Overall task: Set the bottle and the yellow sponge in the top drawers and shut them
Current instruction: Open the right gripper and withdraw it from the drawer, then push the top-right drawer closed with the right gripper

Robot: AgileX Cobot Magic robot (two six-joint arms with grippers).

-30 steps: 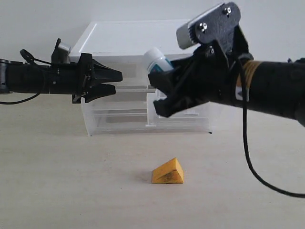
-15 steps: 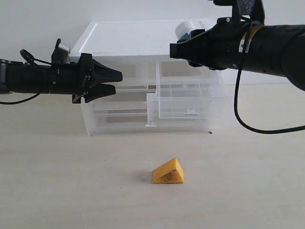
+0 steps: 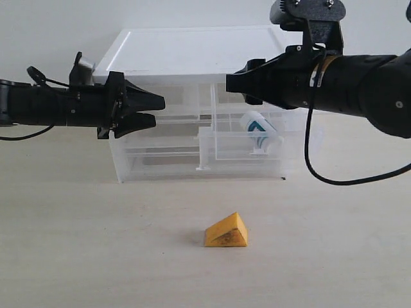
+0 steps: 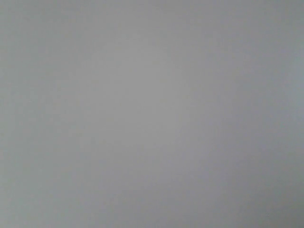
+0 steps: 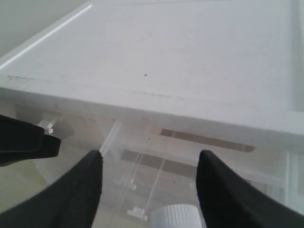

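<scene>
Above the open right top drawer (image 3: pixel 236 153), right gripper (image 5: pixel 150 156) gapes empty, left gripper (image 3: pixel 158 110) half open; the leaning bottle (image 3: pixel 259 131) could jam closing.

The pale beige table (image 3: pixel 77 244) lies bare on every side of the small yellow wedge-shaped sponge (image 3: pixel 226 232), so nothing blocks a reach from above. The translucent plastic right top drawer (image 3: pixel 231 151) stands pulled out and open upward, but the black right gripper (image 3: pixel 231 82) hangs over it, jaws apart, and the white plastic pill bottle (image 3: pixel 259 130) takes up part of its floor. In the exterior view the black left gripper (image 3: pixel 158 110) crosses the shut left top drawer (image 3: pixel 176 96)
</scene>
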